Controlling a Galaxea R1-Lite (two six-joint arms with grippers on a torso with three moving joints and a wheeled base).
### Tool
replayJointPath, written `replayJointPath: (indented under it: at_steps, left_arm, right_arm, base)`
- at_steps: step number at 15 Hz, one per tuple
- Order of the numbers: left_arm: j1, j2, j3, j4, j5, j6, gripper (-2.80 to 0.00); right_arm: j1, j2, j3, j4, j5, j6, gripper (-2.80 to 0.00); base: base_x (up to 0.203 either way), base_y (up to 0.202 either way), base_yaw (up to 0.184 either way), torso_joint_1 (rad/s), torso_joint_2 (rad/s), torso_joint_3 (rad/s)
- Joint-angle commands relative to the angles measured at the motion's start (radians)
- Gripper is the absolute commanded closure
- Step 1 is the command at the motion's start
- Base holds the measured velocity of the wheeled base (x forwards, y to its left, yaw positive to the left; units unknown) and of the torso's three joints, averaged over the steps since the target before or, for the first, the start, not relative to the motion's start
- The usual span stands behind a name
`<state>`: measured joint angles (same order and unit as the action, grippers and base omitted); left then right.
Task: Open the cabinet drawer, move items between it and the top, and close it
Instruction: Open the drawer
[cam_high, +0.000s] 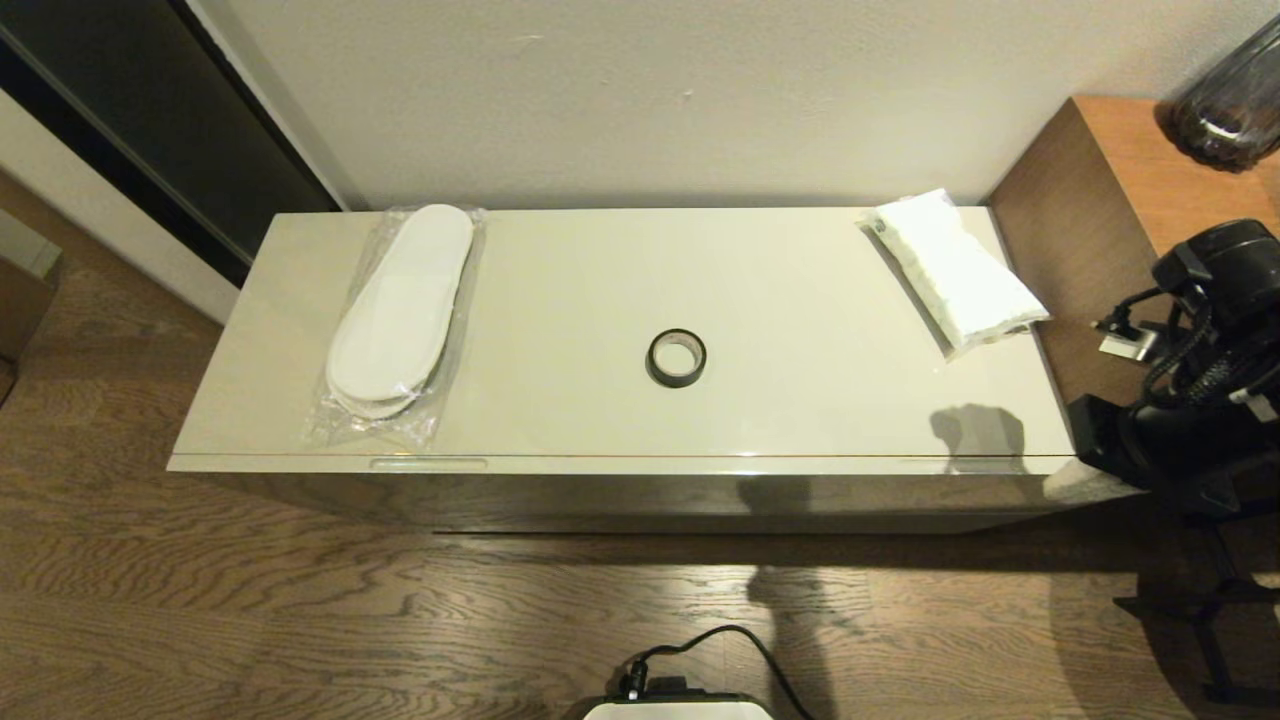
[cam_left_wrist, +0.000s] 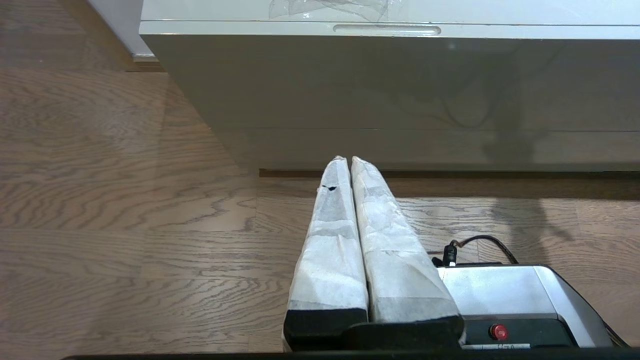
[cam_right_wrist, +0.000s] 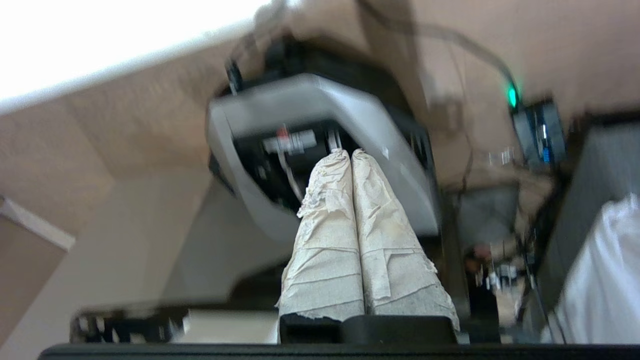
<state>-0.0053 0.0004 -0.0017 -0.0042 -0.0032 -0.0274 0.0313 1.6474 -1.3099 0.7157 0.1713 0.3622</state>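
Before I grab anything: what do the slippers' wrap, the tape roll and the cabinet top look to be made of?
Slippers' wrap: thin clear plastic film, going by its wrinkles and glints. Tape roll: black, slightly shiny tape, probably vinyl, wound around a paler core. Top: hard, glossy cream panel, lacquer or laminate; it mirrors shadows.

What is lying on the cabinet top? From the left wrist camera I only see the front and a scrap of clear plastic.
Observer: Three things lie on the top: white slippers in a clear bag at its left end, a black tape roll near the middle, and a white soft pack at its right end.
Operator: Is the tape roll touching either of the others?
Observer: No, it lies flat and well apart from both.
Operator: And the right gripper?
Observer: The right gripper is shut on nothing, with its arm off the top's right end.
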Motion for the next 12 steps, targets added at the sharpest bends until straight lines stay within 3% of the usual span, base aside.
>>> replayJointPath:
  at_steps: [1, 12]
  left_arm:
    - [-0.001, 0.001, 0.0, 0.0, 0.0, 0.0, 0.0]
    - [-0.001, 0.001, 0.0, 0.0, 0.0, -0.001, 0.0]
  right_arm:
    - [0.011, 0.087, -0.049, -0.024, -0.001, 0.003, 0.0]
    - [0.065, 0.165, -0.023, -0.171, -0.058, 0.075, 0.0]
  base:
    - [0.0, 0.0, 0.0, 0.0, 0.0, 0.0]
    - [0.0, 0.0, 0.0, 0.0, 0.0, 0.0]
